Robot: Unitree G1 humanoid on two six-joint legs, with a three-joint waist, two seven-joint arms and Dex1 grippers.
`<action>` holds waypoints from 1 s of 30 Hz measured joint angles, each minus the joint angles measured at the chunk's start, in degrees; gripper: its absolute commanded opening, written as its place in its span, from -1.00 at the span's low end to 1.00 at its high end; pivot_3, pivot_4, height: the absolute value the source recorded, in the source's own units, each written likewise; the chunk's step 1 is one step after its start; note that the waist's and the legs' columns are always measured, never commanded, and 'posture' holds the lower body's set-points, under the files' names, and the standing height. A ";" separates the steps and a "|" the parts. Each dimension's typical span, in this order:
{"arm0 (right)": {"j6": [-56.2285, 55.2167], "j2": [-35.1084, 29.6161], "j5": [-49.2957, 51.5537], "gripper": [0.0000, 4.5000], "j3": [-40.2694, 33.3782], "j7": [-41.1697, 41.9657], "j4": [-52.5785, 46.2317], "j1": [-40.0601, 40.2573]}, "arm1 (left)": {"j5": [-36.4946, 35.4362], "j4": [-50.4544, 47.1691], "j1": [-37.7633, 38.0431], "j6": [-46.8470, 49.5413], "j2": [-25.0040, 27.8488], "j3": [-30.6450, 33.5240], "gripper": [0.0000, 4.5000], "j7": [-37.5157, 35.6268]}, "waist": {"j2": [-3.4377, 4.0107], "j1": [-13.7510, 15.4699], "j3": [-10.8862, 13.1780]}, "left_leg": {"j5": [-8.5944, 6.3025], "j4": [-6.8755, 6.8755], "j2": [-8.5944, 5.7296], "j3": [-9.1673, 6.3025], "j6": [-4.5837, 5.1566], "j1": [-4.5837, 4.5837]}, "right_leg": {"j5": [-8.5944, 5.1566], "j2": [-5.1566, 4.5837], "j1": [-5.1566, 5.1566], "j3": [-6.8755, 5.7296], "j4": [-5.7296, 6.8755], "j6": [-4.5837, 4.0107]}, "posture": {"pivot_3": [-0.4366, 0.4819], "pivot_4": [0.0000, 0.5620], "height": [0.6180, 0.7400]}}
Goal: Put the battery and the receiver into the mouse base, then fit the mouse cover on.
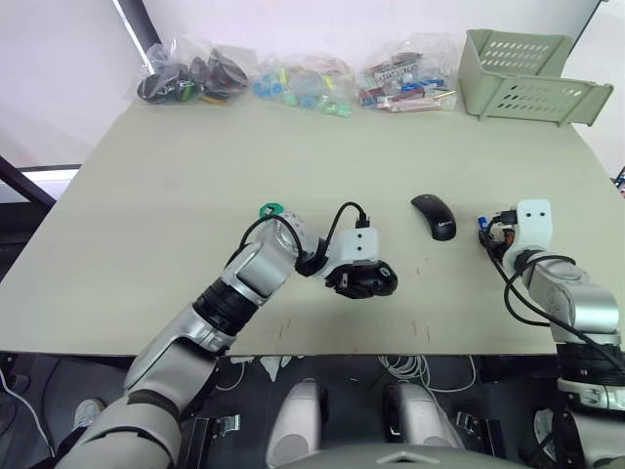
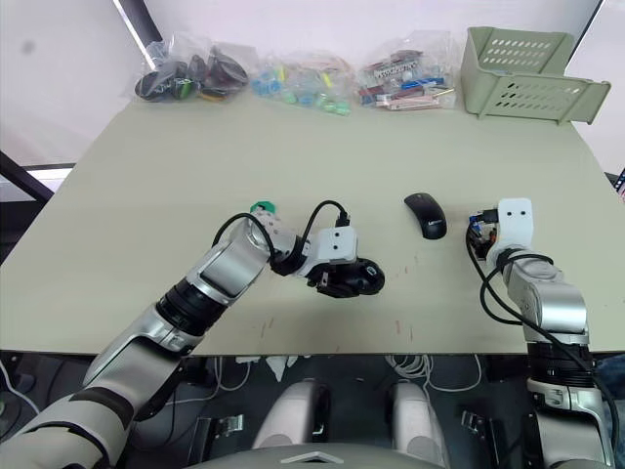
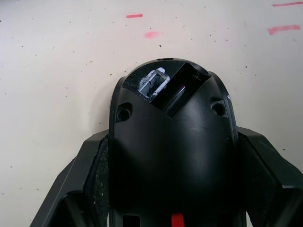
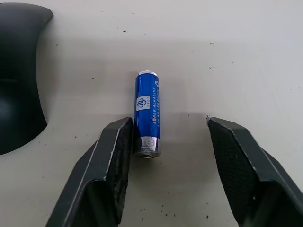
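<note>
The battery (image 4: 147, 113) lies on the worktop (image 4: 236, 56) between the right gripper (image 4: 168, 142)'s partly open, empty jaws, nearer one. Light, rigid, slick, it likely rolls; grip mid-barrel. The left gripper (image 3: 170, 175)'s jaws clamp the mouse base (image 3: 173, 142).

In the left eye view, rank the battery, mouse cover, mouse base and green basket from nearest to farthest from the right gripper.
1. battery, on the table between the open fingers of the right gripper.
2. mouse cover, just to the gripper's left.
3. mouse base, farther left, gripped by the left gripper.
4. green basket, at the table's far right corner.
</note>
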 measured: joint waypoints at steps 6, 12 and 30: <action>0.01 1.58 -0.69 -0.58 0.06 -0.03 -1.48 0.67 | 0.00 -0.12 0.33 -0.70 0.15 0.16 0.30 0.08 | 0.02 -0.01 -0.01 | 0.00 -0.01 0.00 -0.01 0.00 0.01 | 0.00 0.01 0.00 0.00 0.00 0.00 | -0.05 -0.47 1.00; 0.20 1.61 -1.93 -0.97 0.63 0.35 -3.75 2.06 | -0.05 0.99 0.19 -2.72 0.20 0.33 0.30 -0.70 | 0.03 -0.06 -0.02 | 0.00 -0.02 0.01 -0.01 0.00 0.01 | -0.01 0.01 0.00 -0.01 0.00 0.00 | -0.05 -0.47 1.00; 43.45 -13.91 23.51 -0.97 -1.88 18.79 -40.00 -6.28 | 0.21 2.07 0.26 -4.01 0.24 0.83 0.30 -1.39 | 0.06 -0.59 -0.12 | -0.01 -0.04 0.03 -0.22 0.01 -0.05 | -0.04 0.01 0.01 -0.19 -0.06 -0.01 | -0.05 -0.47 1.00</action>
